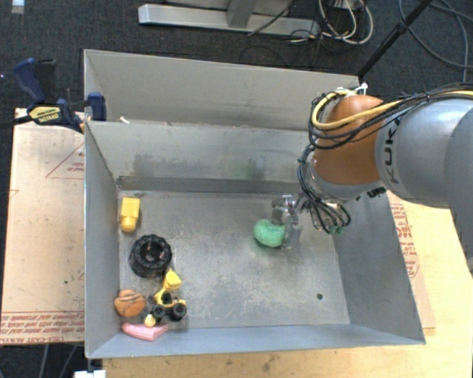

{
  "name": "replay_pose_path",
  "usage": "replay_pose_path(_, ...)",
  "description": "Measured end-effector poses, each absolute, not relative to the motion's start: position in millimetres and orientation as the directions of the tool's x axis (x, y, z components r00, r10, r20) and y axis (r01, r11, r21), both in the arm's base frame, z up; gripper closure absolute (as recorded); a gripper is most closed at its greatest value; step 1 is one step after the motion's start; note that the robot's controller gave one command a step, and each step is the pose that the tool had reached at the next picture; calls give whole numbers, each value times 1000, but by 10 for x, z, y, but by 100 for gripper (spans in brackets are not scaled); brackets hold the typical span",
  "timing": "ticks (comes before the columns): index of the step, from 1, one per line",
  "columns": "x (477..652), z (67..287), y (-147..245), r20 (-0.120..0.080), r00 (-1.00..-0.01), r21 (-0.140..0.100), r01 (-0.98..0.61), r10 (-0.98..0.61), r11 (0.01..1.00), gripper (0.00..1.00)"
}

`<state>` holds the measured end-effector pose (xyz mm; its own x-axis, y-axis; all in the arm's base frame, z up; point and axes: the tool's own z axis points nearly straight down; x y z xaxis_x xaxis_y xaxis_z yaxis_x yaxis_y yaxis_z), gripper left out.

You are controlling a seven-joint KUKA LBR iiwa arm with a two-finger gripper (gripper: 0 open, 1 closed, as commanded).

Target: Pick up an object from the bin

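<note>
While down low in the bin (215, 290), end effector (287, 223) right up against a green lump (269, 234) mid-floor, can't tell if open or closed, yellow block (129, 214), black ring (150, 256), small heap (151, 306) well off left

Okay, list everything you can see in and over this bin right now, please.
bin: one, grey metal, centre.
lump: one, green, middle of the floor.
block: one, yellow, left side.
ring: one, black, ridged, below the block.
ball: one, brown, near-left corner.
pink piece: one, pink, below the ball.
small bits: a few, yellow and black, right of the ball.
gripper: one, metal, at the lump's right.
arm: one, silver with orange cover, from the right.
</note>
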<state>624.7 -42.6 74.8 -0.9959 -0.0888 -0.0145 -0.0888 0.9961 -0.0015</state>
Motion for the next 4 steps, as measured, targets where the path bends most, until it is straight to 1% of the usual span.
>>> replay_pose_path(4,6247,748,-425,-15,-996,-2,-89,-89,996,100)
